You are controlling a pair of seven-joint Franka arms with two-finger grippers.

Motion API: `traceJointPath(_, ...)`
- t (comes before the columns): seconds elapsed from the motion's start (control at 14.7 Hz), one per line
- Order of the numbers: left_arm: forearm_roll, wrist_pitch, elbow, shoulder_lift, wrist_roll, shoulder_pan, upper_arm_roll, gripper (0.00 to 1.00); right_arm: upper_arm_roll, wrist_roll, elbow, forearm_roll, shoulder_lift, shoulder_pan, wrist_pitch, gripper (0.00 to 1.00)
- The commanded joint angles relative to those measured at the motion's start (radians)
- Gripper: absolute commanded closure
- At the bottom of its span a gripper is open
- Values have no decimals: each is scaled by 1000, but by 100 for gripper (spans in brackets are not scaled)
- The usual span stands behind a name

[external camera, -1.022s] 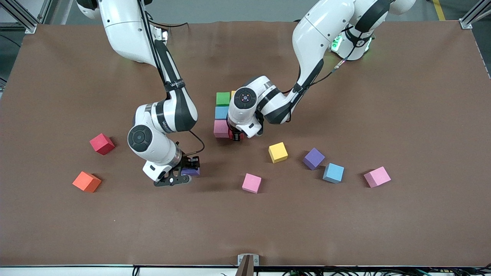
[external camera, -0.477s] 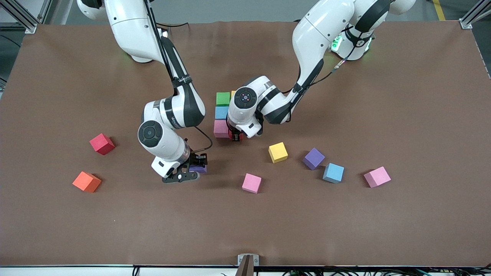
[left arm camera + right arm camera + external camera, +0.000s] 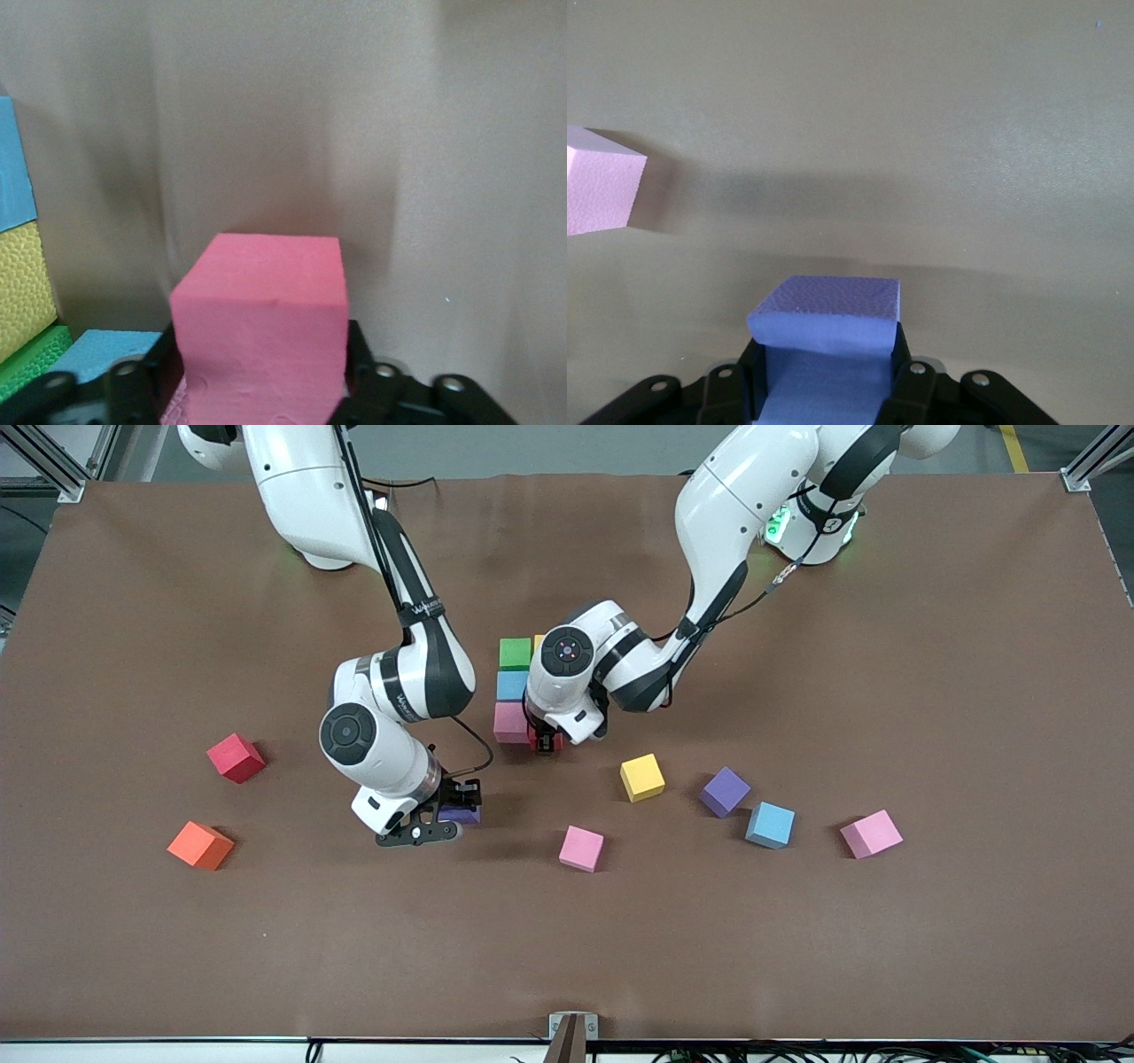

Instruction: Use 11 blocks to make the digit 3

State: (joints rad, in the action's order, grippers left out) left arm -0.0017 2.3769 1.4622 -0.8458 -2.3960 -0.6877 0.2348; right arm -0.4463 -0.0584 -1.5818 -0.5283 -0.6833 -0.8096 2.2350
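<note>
The started digit 3 is a column of green [image 3: 515, 653], light blue [image 3: 511, 685] and pink [image 3: 511, 722] blocks, with a yellow block [image 3: 538, 640] mostly hidden by the left arm. My left gripper [image 3: 547, 741] is low at a red block [image 3: 257, 328] that stands beside the pink one. My right gripper [image 3: 447, 819] is shut on a purple block [image 3: 828, 345] well above the table. Loose blocks nearer the camera are red [image 3: 236, 757], pink [image 3: 581, 848], yellow [image 3: 641, 777], purple [image 3: 725, 791], light blue [image 3: 770, 825] and pink [image 3: 871, 833].
An orange cube [image 3: 201, 845] lies toward the right arm's end of the table, nearer the camera than the loose red block. The left wrist view shows another light blue block [image 3: 16, 168] next to the yellow one [image 3: 25, 288].
The right arm has carried the purple block a short way toward the figure, mostly in the first half second. The left arm and the red block have not visibly moved.
</note>
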Motion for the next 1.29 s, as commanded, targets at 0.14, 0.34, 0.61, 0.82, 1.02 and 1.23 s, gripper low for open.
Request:
traceJointPath(0.14,9,8,-22,-10,-8,-18,-11,0,1,-11,-47,-12,39,-11,14,74)
traceJointPath(0.34,9,8,-22,-7,-9,-18,-11,0,1,-29,-47,-12,39,-20,12,74)
traceJointPath(0.61,9,1,-22,10,-12,-18,-11,0,1,-47,-46,-12,34,-40,15,74)
traceJointPath(0.82,9,-7,-20,25,-14,-15,-11,0,1,-47,-46,-12,24,-60,17,74)
traceJointPath(1.02,11,-34,-20,42,-14,-6,-12,0,1,-47,-46,-12,22,-63,15,74)
traceJointPath(1.23,11,-65,-14,63,-14,-1,-12,0,1,-47,-46,-12,16,-91,14,74)
